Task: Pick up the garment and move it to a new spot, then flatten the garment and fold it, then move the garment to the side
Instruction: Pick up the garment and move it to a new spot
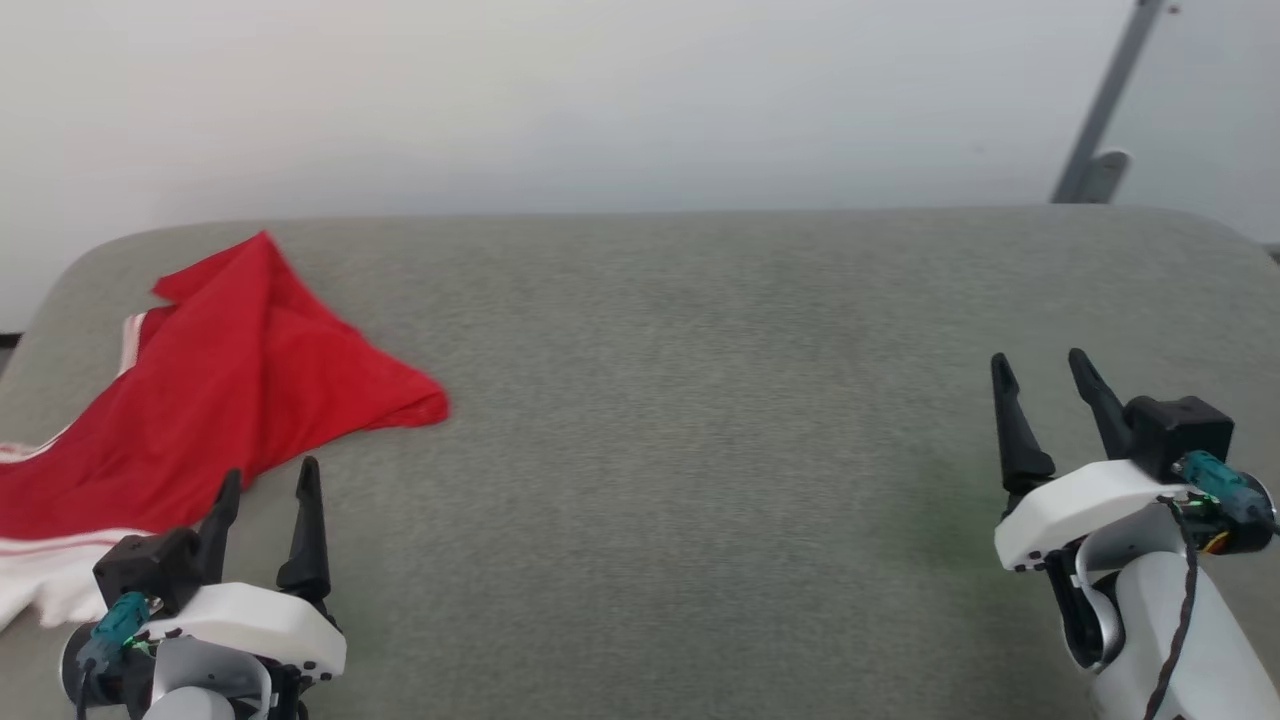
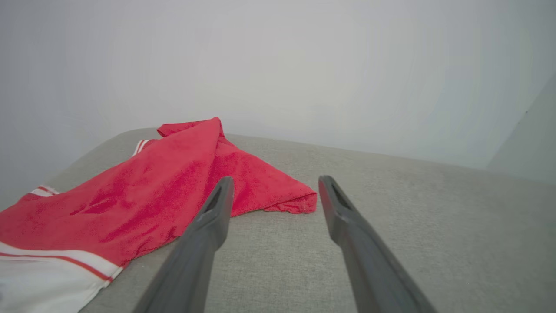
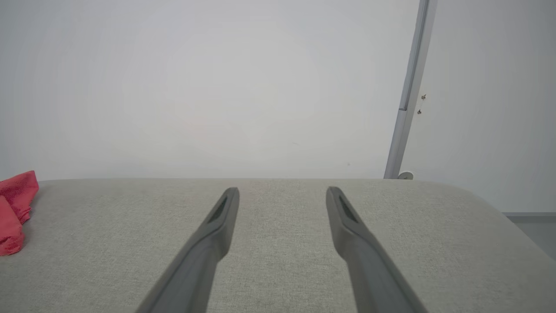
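The garment (image 1: 215,400) is a bright red jersey with white, red-striped panels, lying crumpled at the far left of the grey padded surface (image 1: 700,420). In the left wrist view the garment (image 2: 143,191) spreads ahead and to the left, one red corner reaching between my fingers' line of sight. My left gripper (image 1: 270,480) stands open at the lower left, just in front of the cloth's near edge, with nothing between its fingers (image 2: 217,208). My right gripper (image 1: 1040,365) is open and empty at the lower right, far from the garment (image 3: 13,213), which shows at that view's left edge.
A pale wall rises behind the surface. A grey slanted metal pole (image 1: 1105,110) stands past the back right corner; it also appears as a pole (image 3: 408,95) in the right wrist view. The surface's corners are rounded, and its left edge (image 1: 40,300) runs close to the cloth.
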You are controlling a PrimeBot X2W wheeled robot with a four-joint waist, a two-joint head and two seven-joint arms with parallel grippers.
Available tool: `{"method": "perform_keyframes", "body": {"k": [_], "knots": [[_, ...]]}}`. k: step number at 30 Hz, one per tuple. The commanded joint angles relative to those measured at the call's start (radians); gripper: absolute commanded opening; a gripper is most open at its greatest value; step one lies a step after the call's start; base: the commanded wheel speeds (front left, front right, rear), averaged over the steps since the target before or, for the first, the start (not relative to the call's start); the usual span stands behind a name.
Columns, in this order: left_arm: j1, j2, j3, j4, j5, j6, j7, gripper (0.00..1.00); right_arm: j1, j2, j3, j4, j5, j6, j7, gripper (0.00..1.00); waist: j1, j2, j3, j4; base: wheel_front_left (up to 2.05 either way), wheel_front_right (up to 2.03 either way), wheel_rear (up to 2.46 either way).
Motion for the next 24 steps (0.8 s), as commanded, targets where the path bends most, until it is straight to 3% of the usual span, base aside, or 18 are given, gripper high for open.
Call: {"method": "perform_keyframes", "body": {"k": [1,24], "knots": [[-0.017,-0.001,0.007,0.005,0.019,-0.002,-0.007,1.0,-0.006,0.001,0.007,-0.011,-0.016,0.0,-0.008,1.0,0.0,0.0,0.002,0.03,0.0,0.0,0.0],[0.093,-0.077,0.162,-0.067,0.197,0.055,-0.049,1.0,-0.044,0.08,0.196,0.019,-0.104,0.0,-0.051,1.0,0.0,0.0,0.005,0.427,0.0,0.0,0.0]]}}
